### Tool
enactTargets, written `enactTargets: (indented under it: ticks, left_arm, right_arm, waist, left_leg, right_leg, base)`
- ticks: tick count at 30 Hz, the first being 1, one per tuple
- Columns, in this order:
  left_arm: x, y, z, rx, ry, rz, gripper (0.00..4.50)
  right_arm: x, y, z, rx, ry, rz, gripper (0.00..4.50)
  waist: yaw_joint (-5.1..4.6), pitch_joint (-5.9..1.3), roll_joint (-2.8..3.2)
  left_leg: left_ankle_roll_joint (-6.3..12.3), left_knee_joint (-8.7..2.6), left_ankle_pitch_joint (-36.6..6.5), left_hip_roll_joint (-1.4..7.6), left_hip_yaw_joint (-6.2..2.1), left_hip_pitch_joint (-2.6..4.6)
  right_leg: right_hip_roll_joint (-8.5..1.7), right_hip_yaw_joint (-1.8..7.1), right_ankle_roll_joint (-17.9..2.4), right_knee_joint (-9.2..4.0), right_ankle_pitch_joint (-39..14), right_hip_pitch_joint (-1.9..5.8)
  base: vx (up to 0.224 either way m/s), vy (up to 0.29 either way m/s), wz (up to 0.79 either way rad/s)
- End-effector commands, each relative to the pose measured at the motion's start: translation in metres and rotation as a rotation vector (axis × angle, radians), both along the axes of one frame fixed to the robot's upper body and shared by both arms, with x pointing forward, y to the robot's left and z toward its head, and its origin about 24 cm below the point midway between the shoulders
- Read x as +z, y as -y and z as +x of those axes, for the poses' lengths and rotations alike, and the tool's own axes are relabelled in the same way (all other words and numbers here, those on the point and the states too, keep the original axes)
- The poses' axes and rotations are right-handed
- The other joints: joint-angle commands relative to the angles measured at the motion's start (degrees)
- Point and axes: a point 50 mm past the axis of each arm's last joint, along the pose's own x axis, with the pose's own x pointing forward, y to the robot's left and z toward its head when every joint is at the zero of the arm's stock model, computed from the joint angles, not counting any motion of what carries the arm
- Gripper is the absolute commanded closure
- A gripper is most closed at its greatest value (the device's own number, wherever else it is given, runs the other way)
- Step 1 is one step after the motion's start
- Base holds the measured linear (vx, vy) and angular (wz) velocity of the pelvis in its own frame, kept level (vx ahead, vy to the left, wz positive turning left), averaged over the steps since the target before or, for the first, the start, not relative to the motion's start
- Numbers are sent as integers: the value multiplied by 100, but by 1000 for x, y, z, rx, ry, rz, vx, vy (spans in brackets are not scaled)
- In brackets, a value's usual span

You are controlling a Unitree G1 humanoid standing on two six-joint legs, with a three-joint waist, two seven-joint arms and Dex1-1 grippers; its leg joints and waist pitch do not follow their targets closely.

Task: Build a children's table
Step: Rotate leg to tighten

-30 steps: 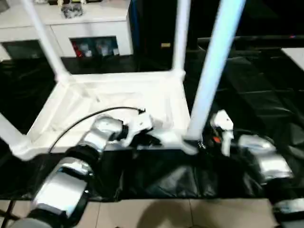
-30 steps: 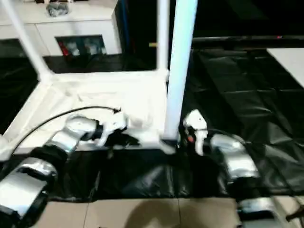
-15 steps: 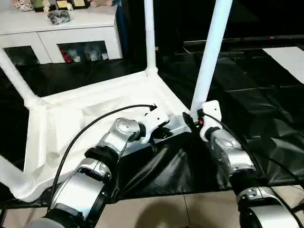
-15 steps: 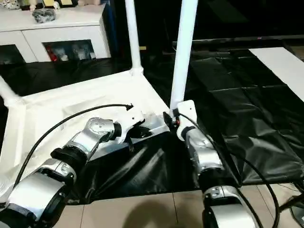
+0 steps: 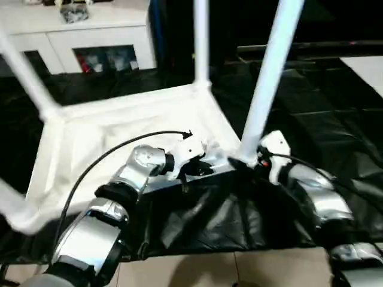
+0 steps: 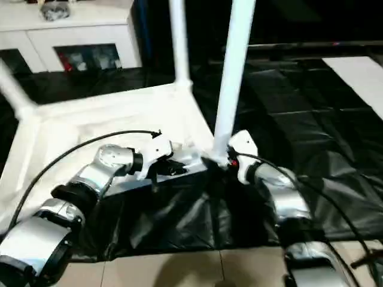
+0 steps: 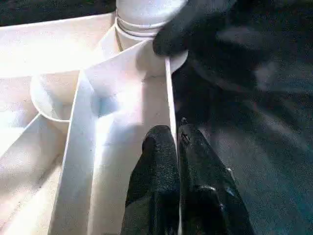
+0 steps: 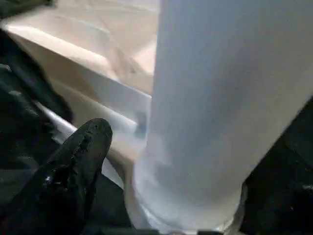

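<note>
Left wrist view: left gripper (image 7: 177,134) with both black fingers pressed together over the thin rim wall of the upturned white plastic rectangular tabletop (image 7: 122,147), the rim edge clamped between them. Ribbed underside plain here, smooth glossy walls meeting a curved partition and a round corner socket (image 7: 146,29); a black fingertip of the other gripper touching that socket's edge.

Right wrist view: close on the base of a long white tubular leg (image 8: 215,112), matte and smooth, seated in its ringed socket. One black rubbery finger (image 8: 73,161) beside the leg and apart from it; right gripper spread wide around the leg base, holding nothing.

Left eye view, by contrast, the whole layout: tabletop lying upside down on crinkled black plastic sheeting (image 5: 311,119), legs standing up from the corners, near-right leg (image 5: 270,72) between the two silver forearms. Right gripper (image 5: 254,160) at that leg's foot. White cabinet with glass doors (image 5: 90,42) behind.
</note>
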Motion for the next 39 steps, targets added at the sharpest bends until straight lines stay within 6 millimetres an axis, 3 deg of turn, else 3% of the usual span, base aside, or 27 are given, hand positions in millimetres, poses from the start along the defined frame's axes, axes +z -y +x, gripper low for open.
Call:
enactTargets:
  ticks: [1, 2, 5, 8, 16, 25, 35, 36, 39]
  left_arm:
    - [-8, -7, -8, -73, -35, 50, 450]
    - [-8, -7, -8, -77, -37, 51, 450]
    - [-10, -13, -9, -84, -43, 70, 450]
    - [-10, -15, -9, -86, -46, 79, 450]
    - [-10, -21, -9, -89, -60, 83, 450]
    - [-7, -28, -10, -127, -85, 91, 450]
    - [-5, -31, -10, -158, -102, 108, 450]
    - [-6, -31, -10, -155, -104, 108, 450]
    - [-7, -28, -9, -124, -109, 105, 450]
  right_arm:
    - [14, 4, 2, 37, 42, 33, 29]
    - [14, 5, 2, 38, 43, 33, 55]
    - [20, 11, 5, 36, 43, 35, 67]
    - [21, 12, 5, 50, 41, 33, 100]
    - [22, 11, -3, 171, -2, 36, 178]
    - [17, 8, -6, 253, -62, 23, 251]
    - [11, -1, -9, 293, -90, 27, 259]
    - [9, -1, -10, 291, -96, 33, 259]
    - [3, -4, -12, 264, -120, 47, 259]
  waist:
    - [57, -383, -96]
    - [81, -372, -105]
    - [137, -354, -98]
    - [138, -343, -107]
    - [155, -373, -117]
    - [159, -341, -132]
    - [150, -340, -118]
    - [152, -342, -88]
    - [144, -334, -101]
  left_leg:
    - [1084, -315, -798, 166, -7, 129]
    - [1036, -326, -895, 167, -4, 125]
    - [815, -357, -1238, 178, 0, 153]
    - [647, -382, -1430, 171, -13, 142]
    - [810, -328, -1085, 152, -2, 129]
    - [640, -366, -1413, 166, -14, 126]
    - [585, -370, -1448, 158, -11, 130]
    - [581, -370, -1438, 157, -14, 132]
    - [546, -381, -1508, 159, -10, 135]
  right_leg:
    - [-44, 14, -1666, -183, -54, 295]
    - [-46, 18, -1649, -195, -224, 298]
    - [-44, 35, -1587, -228, -680, 266]
    - [-42, 44, -1508, -245, -898, 265]
    - [-43, 38, -1588, -195, -429, 286]
    - [-42, 47, -1502, -234, -998, 261]
    - [-40, 50, -1516, -230, -961, 260]
    - [-43, 50, -1517, -226, -953, 263]
    - [-37, 49, -1509, -237, -1018, 261]
  base:
    - [0, 0, 0]
    - [0, 0, 0]
    - [0, 0, 0]
    - [0, 0, 0]
    - [0, 0, 0]
    - [0, 0, 0]
    - [0, 0, 0]
    - [0, 0, 0]
    - [0, 0, 0]
